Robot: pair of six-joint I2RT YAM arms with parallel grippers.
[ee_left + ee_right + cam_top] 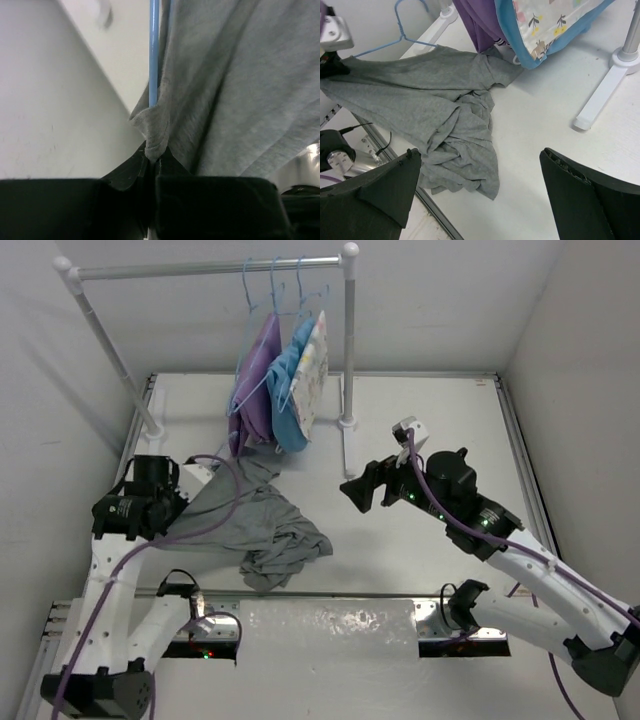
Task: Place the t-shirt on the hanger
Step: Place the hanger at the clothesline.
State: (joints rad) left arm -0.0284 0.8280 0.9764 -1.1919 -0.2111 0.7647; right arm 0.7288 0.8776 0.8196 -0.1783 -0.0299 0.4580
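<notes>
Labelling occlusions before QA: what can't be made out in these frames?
- Left wrist: whether the left gripper, jaws shut on the gray t-shirt hem, also pinches the hanger; fabric covers it.
- Right wrist: most of the hanger's frame, under the t-shirt.
- Top external: left jaws, behind wrist and fabric.

The t-shirt (262, 530) lies on the left half of the table (420, 400), from the left gripper (156, 162) at the left edge towards the near edge. The hanger (153, 50) runs along the shirt's left end, partly under it. The rack (348, 340) stands at the far edge, and its hung garments (285, 380) reach the shirt's far end. The right gripper (365, 488) is to the shirt's right.
</notes>
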